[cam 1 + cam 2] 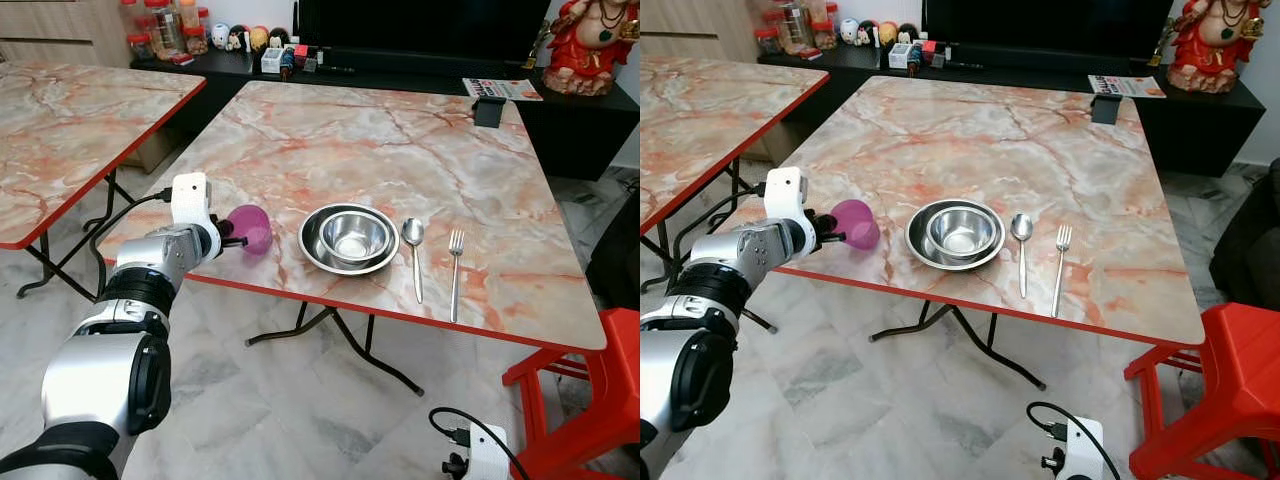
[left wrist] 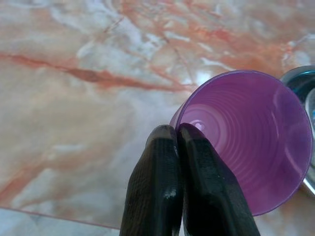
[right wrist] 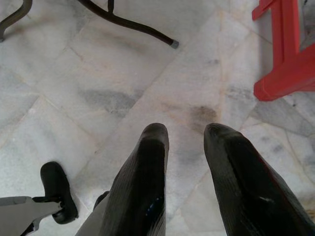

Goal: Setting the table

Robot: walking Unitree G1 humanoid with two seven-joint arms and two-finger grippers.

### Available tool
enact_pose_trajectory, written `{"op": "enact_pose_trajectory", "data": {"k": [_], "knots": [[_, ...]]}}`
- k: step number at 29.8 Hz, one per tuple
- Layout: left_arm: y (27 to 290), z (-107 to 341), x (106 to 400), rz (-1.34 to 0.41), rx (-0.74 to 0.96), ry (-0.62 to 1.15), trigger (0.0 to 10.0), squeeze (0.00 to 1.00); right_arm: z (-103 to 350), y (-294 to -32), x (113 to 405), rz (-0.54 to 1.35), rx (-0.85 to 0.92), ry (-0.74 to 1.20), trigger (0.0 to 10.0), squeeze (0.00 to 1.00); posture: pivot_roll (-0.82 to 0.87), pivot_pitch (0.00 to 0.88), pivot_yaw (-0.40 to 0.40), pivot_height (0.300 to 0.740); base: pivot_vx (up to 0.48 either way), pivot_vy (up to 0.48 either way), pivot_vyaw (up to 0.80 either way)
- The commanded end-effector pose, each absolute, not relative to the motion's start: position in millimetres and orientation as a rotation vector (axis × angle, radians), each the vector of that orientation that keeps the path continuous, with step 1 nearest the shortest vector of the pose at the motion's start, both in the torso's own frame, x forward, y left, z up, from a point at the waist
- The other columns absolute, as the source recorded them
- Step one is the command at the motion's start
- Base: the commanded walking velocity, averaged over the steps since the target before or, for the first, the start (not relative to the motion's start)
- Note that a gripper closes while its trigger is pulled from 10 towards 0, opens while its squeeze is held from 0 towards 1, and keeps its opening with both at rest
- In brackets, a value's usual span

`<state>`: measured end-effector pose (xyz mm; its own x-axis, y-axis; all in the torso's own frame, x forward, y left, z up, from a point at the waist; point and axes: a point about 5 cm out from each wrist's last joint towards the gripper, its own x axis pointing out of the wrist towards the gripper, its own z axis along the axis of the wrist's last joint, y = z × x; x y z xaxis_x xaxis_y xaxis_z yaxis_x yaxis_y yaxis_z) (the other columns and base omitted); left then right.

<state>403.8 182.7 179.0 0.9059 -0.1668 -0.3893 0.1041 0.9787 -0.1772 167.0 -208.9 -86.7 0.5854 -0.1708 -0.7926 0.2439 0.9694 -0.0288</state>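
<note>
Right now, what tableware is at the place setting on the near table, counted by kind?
Steel plate: 1
Steel bowl: 1, sitting in the plate
Spoon: 1
Fork: 1
Purple cup: 1, tilted, held by the left pincer
Total: 5

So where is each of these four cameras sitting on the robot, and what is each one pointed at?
Left eye view: on the head, looking forward and down at the marble table; the left arm reaches in holding a purple cup.
Right eye view: beside it, same scene: bowl, spoon, fork.
Left wrist view: along the left gripper, pinched on the cup's rim above the tabletop.
Right wrist view: along the right gripper, down at the floor and red stool.
Shared: both eyes and the left wrist show the cup.
</note>
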Motion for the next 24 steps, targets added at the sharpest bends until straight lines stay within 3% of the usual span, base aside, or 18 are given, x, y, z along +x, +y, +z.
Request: {"op": "enact_pose_trajectory", "data": {"k": [1,20,21,22,23,24], "knots": [[177.9,183.7,405.8,-0.156,-0.146,0.416,10.0,0.0,-88.2,-209.8,163.4,-0.26,0.095,0.925,10.0,0.0,-0.05,0.0,-0.002,0.74,0.0,0.0,0.0],[169.3,182.4,408.1,-0.171,-0.139,0.401,10.0,0.0,-88.8,-208.5,162.5,-0.267,0.104,0.926,10.0,0.0,-0.05,0.0,0.007,0.74,0.0,0.0,0.0],[168.8,182.2,408.1,-0.171,-0.139,0.402,10.0,0.29,-88.8,-208.6,162.4,-0.267,0.104,0.926,10.0,0.0,-0.05,0.0,0.008,0.74,0.0,0.0,0.0],[168.8,182.2,408.1,-0.171,-0.139,0.402,10.0,0.29,-88.8,-208.6,162.4,-0.267,0.104,0.926,10.0,0.0,-0.05,0.0,0.008,0.74,0.0,0.0,0.0],[168.6,182.1,408.1,-0.172,-0.139,0.402,10.0,0.9,-88.8,-208.7,162.3,-0.268,0.104,0.926,10.0,0.0,-0.05,0.0,0.008,0.74,0.0,0.0,0.0],[168.2,182.0,408.2,-0.172,-0.14,0.401,10.0,1.0,-88.8,-208.9,162.2,-0.271,0.105,0.925,10.0,0.0,-0.06,0.0,0.007,0.74,0.0,0.0,0.0]]}}
